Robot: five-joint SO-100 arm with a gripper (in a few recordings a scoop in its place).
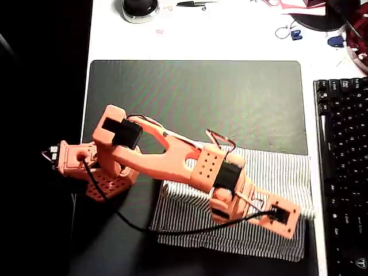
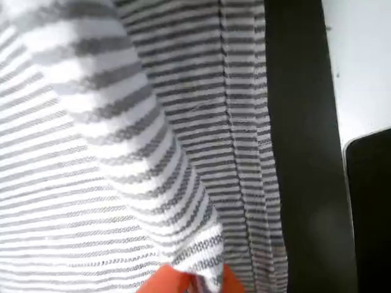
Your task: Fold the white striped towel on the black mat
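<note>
white striped towel (image 2: 122,183), edge pinched in end effector (image 2: 195,282)

Orange arm (image 1: 172,158) over striped towel (image 1: 270,172) on black mat (image 1: 195,98).

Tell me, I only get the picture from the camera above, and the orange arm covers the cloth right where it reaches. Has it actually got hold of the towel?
Observer: Yes. In the wrist view the orange gripper is pinched shut on a raised fold of the striped towel.
Operator: Is the cloth lifted, or flat under it?
Observer: Lifted. A ridge of cloth climbs from the gripper across that picture, with flatter cloth beside it.
Operator: What lies past the towel's edge there?
Observer: A strip of the black mat, then the white table, seen close up.
</note>
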